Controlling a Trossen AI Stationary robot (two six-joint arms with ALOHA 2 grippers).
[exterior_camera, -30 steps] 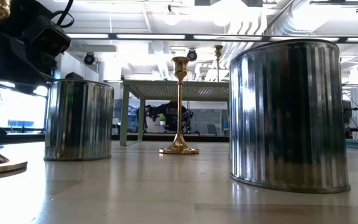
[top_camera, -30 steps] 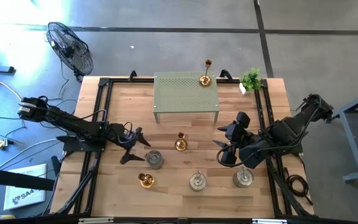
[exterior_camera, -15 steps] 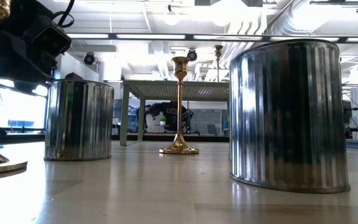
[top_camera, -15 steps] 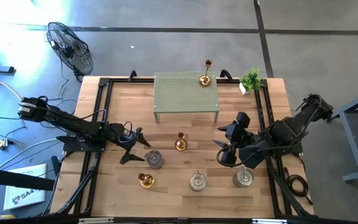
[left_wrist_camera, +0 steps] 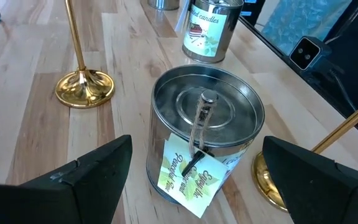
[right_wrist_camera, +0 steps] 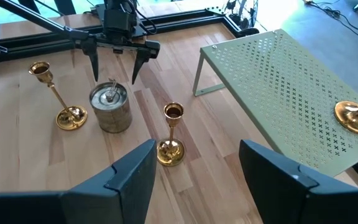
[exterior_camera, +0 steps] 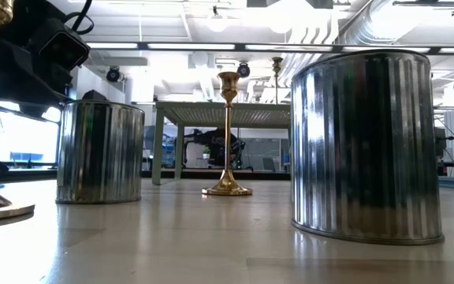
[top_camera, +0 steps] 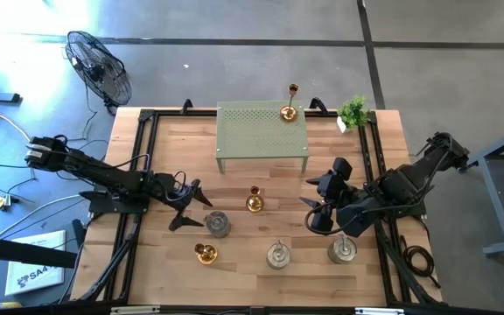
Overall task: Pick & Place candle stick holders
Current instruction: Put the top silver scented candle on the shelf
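In the top-down picture, the left gripper (top_camera: 189, 207) sat left of the middle of the wooden desk (top_camera: 383, 157), and its two fingers (left_wrist_camera: 82, 177) were spread wide open with nothing in them. Right in front of them, a little toward the lower right, stood a squat silver holder (top_camera: 218, 224), a short tin standing straight up with a paper tag on it. In the left wrist picture the tin (left_wrist_camera: 205, 129) sat in line with the gap between the two dark fingers, close but not touching. So the left arm looked much nearer to this tin than the right arm, and I think it only needed to slide forward and squeeze. The right gripper (top_camera: 318, 213) waited on the right side of the picture, its fingers partly open and holding nothing. One gold holder (top_camera: 254, 200) stood tall near the middle, another gold holder (top_camera: 205, 254) stood at the lower left, and a third gold holder (top_camera: 290, 108) was already up on the green stand (top_camera: 252, 131) at the top. Two more silver holders (top_camera: 277, 255) stood along the bottom edge.
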